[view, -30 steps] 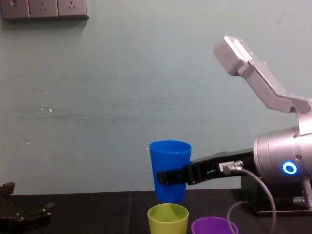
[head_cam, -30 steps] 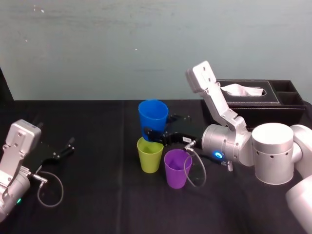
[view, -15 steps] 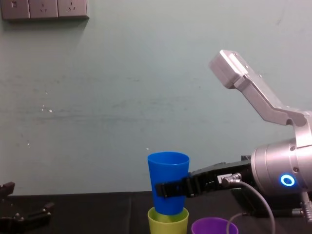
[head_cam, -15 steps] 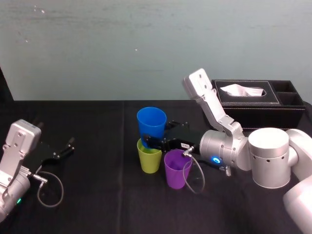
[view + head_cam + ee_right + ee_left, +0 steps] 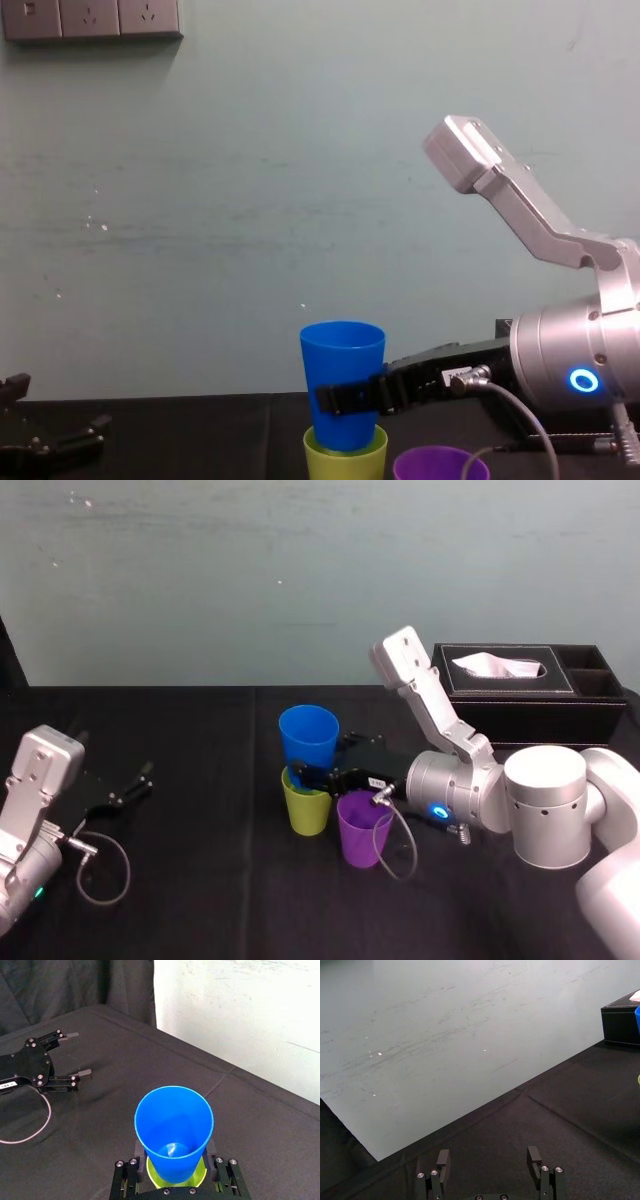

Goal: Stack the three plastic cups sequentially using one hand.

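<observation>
Blue cup, upright and mouth-up, sits partly inside the yellow-green cup, pinched by the right claw.

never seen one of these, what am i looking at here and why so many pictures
It's a two-armed robot with a pincer-like gripper on each arm. Four cameras catch one moment: one on its head looking down, one on its chest looking forward, one on each wrist. On the black table stand a yellow-green cup and a purple cup, with a black tissue box farther back on the right. The right gripper is shut on a blue cup, whose bottom sits partly inside the yellow-green cup. The left gripper is parked open at the left, holding nothing.
</observation>
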